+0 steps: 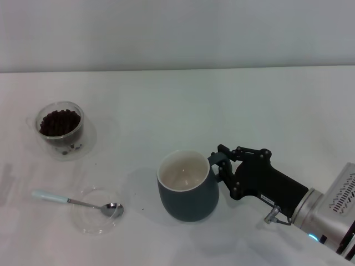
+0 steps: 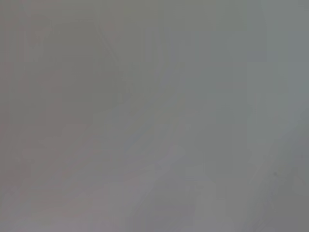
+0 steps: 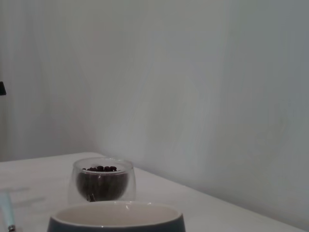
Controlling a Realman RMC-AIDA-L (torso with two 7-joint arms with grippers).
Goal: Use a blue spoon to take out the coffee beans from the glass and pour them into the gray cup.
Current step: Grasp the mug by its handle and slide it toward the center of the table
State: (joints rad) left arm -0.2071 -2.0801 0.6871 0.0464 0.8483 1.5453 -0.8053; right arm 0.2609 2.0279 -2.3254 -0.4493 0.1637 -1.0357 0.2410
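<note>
Jaws around gray cup [image 1: 188, 194] handle

Bare lab – white table [image 1: 249, 100], wall [image 3: 217, 96]

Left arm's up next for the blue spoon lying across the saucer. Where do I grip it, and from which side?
Take the blue spoon by its pale handle end, which lies past the saucer rim on the table toward the robot's left. Probably come straight down from above, fingers across the handle: it lies flat, and the metal bowl rests on the glass. The right gripper is at the gray cup handle, well clear.
</note>
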